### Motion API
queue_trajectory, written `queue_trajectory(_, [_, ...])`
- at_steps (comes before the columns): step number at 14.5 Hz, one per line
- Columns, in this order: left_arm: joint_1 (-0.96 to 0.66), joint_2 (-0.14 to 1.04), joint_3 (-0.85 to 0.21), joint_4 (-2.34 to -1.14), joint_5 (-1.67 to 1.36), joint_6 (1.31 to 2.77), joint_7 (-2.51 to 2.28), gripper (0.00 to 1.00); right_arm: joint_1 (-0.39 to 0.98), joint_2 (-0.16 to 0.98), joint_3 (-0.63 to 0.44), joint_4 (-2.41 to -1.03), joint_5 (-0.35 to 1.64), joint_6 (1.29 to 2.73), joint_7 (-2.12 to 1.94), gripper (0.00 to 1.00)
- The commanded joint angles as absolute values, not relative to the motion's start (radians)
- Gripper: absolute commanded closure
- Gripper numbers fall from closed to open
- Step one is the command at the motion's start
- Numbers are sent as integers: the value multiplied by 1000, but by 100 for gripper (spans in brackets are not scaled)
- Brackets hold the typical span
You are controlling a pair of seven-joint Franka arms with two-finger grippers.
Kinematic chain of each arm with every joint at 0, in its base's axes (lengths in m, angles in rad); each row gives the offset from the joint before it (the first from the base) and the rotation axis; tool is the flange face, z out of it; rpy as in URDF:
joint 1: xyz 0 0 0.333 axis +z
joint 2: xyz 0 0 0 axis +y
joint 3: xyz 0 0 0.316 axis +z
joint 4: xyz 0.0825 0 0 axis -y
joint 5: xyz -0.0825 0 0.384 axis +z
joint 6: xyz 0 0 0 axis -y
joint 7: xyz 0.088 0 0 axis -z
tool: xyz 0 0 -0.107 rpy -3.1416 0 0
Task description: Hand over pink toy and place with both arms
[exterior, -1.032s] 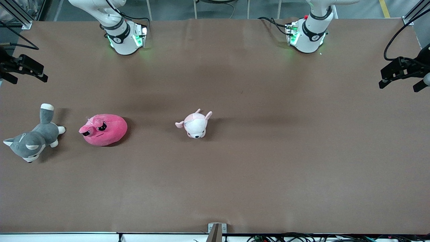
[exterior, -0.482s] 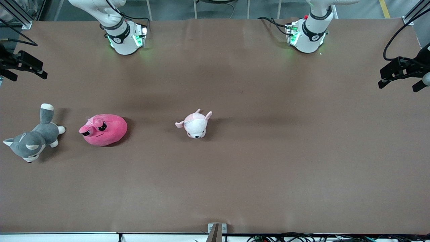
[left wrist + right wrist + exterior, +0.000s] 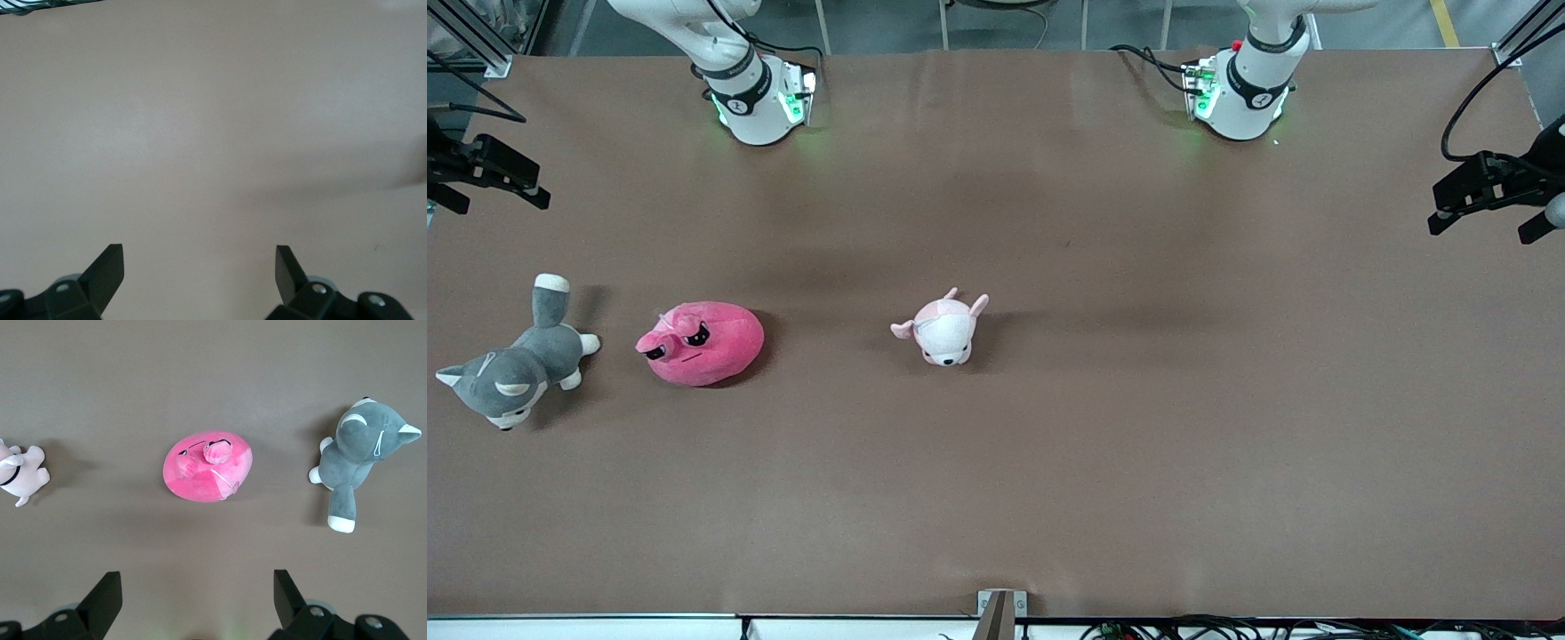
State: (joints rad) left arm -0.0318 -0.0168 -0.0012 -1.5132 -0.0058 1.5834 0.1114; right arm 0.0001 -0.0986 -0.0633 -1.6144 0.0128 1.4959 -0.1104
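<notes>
pink toy untouched on table, right end effector released above it, left end effector released over bare table

The front camera sits high across the brown table and looks down at the two robot bases. The right wrist camera looks straight down from above the pink toy (the front view shows that toy too). The left wrist camera looks down at bare table only.

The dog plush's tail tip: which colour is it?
White, on the grey dog plush; clearest in the right wrist view.
</notes>
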Motion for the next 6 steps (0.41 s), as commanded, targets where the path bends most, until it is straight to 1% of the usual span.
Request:
queue_trajectory(1, [-35,-12,0,-1499,2,1568,100,0,3,-126,-60,-1641,-6,1496,-121,0])
queue_trajectory(6, [-35,-14,0,-1503,2,1568,97,0,3,-126,-60,-1641,-6,1490,-121,0])
